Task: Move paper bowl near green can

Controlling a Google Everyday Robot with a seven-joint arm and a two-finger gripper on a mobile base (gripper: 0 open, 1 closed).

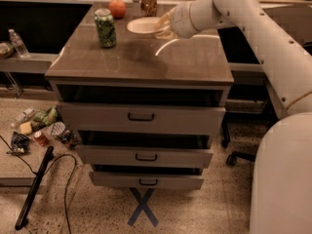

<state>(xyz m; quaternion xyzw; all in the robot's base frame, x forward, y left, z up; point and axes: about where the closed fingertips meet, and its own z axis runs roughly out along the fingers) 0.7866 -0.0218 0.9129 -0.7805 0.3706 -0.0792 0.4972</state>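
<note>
Your claw, clamped on the paper bowl at upper centre, holds it a gap right of the green can; closing that gap, then release, seems left.

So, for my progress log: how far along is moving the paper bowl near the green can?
Done: the gripper grips the paper bowl by its right rim. In hand: the bowl is a gap right of the green can. Left: close that gap, then release.
</note>
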